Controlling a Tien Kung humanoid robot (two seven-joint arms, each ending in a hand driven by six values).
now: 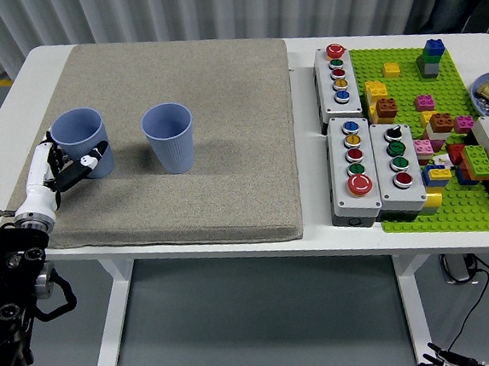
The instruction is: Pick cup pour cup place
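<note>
Two blue ribbed cups stand upright on the beige mat (201,178). The left cup (80,139) is near the mat's left edge, the right cup (169,136) a short way to its right. My left hand (65,169), white with black fingers, sits just in front and left of the left cup. Its fingers and thumb are wrapped around the cup's wall. The thumb lies across the front of the cup's wall. Only the fingertips of my right hand show, at the bottom edge of the picture.
Right of the mat stand grey button boxes (372,167) with coloured buttons. A green brick baseplate (418,211) with several loose bricks lies behind and beside them. The table's left edge (0,136) runs close to my left hand.
</note>
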